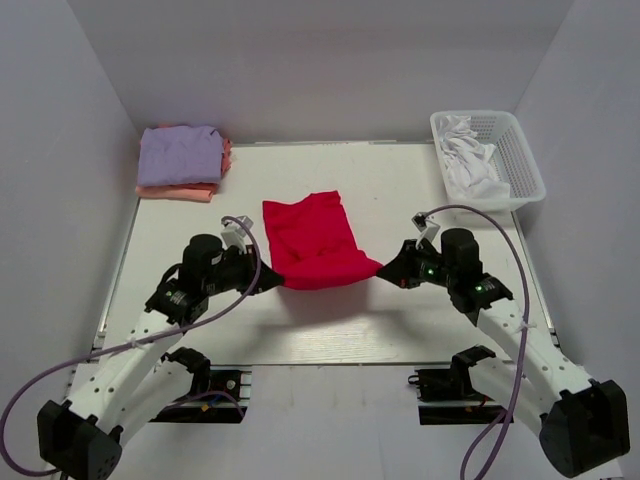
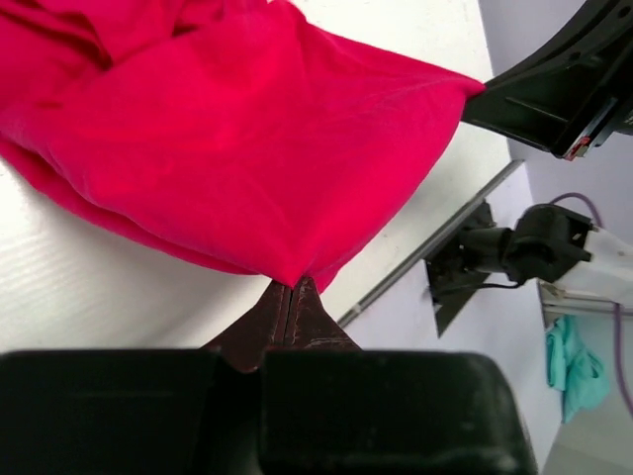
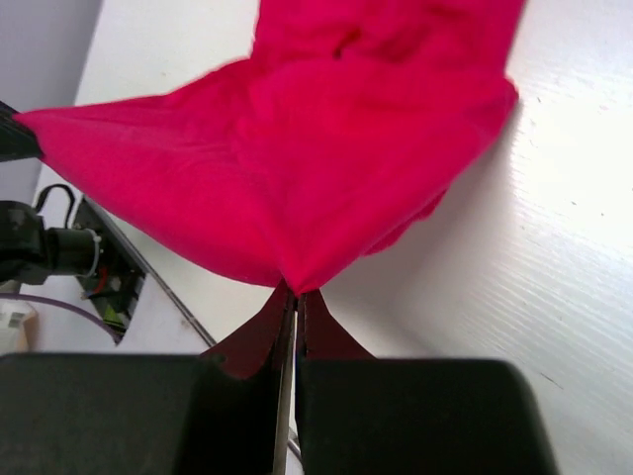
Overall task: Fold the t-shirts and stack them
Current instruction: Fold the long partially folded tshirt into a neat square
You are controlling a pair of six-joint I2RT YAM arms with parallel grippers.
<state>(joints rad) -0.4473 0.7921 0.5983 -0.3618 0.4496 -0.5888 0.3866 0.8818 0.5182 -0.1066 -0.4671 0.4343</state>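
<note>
A bright red t-shirt (image 1: 312, 240) is stretched between my two grippers at the table's middle, its near edge lifted and its far part resting on the table. My left gripper (image 1: 277, 279) is shut on the shirt's near left corner (image 2: 294, 282). My right gripper (image 1: 381, 270) is shut on the near right corner (image 3: 295, 288). The red cloth covers much of the upper half of the left wrist view (image 2: 227, 139) and the right wrist view (image 3: 307, 148). A folded lavender t-shirt (image 1: 180, 153) lies on a salmon-pink one (image 1: 176, 190) at the back left.
A white lattice basket (image 1: 522, 155) holding white cloth (image 1: 470, 160) stands at the back right. The table's near edge (image 1: 330, 363) runs just behind the arm bases. Grey walls enclose the left, back and right.
</note>
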